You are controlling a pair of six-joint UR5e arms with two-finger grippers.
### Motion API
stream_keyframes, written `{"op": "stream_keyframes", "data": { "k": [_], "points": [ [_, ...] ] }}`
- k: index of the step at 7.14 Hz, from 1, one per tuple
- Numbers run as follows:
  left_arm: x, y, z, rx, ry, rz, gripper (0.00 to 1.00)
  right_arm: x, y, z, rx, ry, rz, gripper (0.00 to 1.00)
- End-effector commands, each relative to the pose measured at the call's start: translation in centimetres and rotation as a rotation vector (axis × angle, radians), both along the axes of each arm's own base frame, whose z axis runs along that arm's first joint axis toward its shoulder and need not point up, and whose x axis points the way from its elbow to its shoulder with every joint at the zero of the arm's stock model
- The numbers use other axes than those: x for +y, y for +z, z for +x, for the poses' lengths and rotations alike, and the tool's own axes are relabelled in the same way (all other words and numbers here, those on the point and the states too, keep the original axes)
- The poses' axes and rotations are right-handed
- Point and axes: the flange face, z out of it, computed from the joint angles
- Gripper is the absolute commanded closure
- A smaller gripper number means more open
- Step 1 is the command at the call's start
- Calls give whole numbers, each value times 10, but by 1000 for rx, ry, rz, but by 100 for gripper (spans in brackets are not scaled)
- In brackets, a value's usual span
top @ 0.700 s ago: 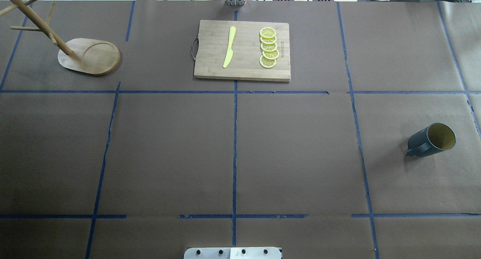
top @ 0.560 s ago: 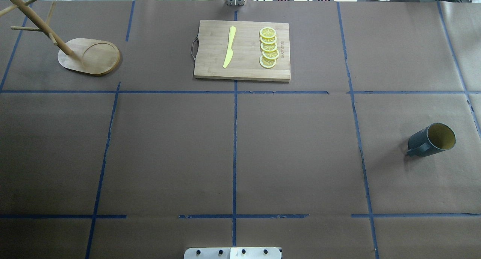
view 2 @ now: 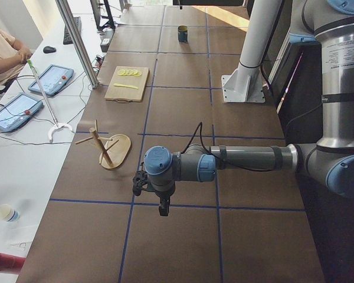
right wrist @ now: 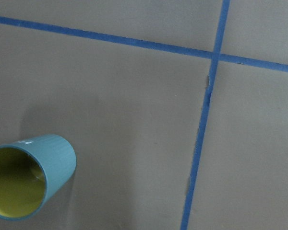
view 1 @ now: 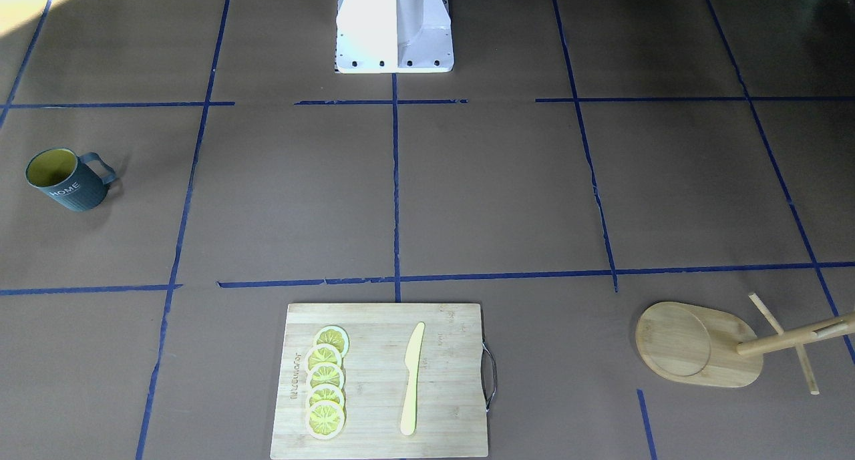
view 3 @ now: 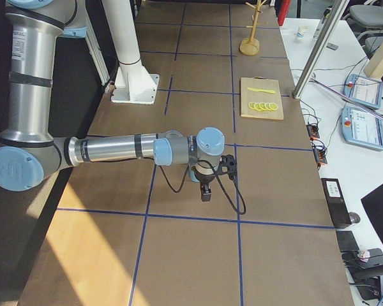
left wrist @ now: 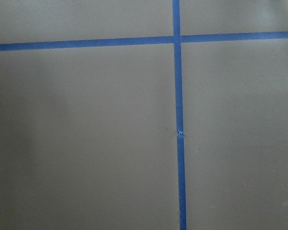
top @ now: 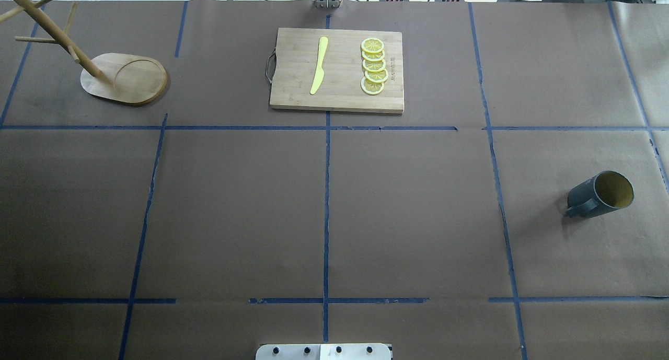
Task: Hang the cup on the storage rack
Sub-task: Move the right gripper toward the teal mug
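Note:
The cup [top: 601, 195] is a dark blue-grey mug with a yellow-green inside, standing upright at the table's right side. It also shows in the front view [view 1: 63, 179], the left side view [view 2: 182, 33] and at the lower left of the right wrist view [right wrist: 29, 177]. The storage rack [top: 125, 79] stands at the far left, empty, and also shows in the front view [view 1: 695, 343] and the left side view [view 2: 109, 150]. The left gripper [view 2: 163, 208] hangs over bare table near the rack. The right gripper [view 3: 206, 193] hangs over the table. I cannot tell whether either is open or shut.
A bamboo cutting board [top: 292, 91] at the far middle carries a yellow knife [top: 319, 65] and several lemon slices [top: 373, 66]. The robot's white base [view 1: 394, 26] stands at the near edge. Blue tape lines cross the brown table cover. An operators' bench with tablets [view 2: 50, 79] runs along the far side.

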Motion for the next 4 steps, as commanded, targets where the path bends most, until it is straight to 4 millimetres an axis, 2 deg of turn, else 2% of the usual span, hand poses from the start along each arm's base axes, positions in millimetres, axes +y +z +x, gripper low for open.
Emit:
{"op": "stream_keyframes", "data": {
  "k": [1, 2, 3, 4],
  "points": [
    [0, -1, 0, 0, 0, 4, 0, 11, -25, -60, -99, 169, -31, 0],
    [1, -1, 0, 0, 0, 2, 0, 17, -30, -89, -101, 197, -58, 0],
    [1, -1, 0, 0, 0, 2, 0, 22, -26, -105, -74, 192, -54, 0],
    [0, -3, 0, 0, 0, 7, 0, 30, -18, -111, -52, 178, -62, 0]
  ]
}}
